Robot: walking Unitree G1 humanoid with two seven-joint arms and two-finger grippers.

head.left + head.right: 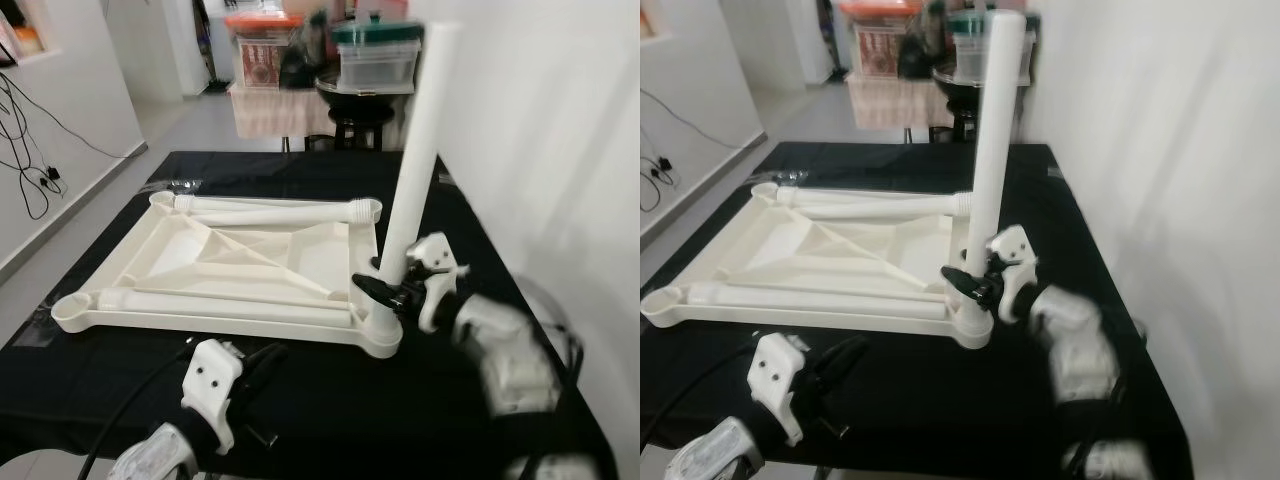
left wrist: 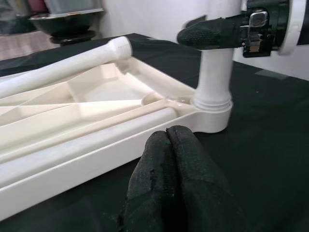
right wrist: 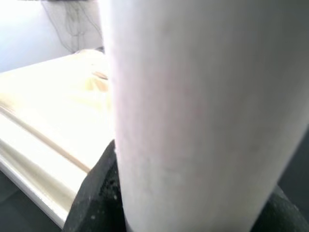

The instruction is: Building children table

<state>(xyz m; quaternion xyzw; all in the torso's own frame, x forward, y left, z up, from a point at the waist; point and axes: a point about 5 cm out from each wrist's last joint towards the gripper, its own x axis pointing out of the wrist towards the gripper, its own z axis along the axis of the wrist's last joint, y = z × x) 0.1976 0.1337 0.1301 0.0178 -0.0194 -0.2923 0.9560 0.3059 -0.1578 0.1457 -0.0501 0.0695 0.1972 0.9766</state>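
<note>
Now the right gripper [image 1: 385,290], clamped on the white leg [image 1: 415,160] at middle right, should hold it straight and push down into the tabletop [image 1: 200,270] corner.

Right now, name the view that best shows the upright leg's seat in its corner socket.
Left wrist view: the upright leg meets the corner socket side-on. The eye views look down on it behind the right gripper; the right wrist view is too close.

Bright, even room light; the right arm [image 1: 505,365] smears with motion blur, and the upright leg [image 3: 203,116] washes out, unfocused.
</note>
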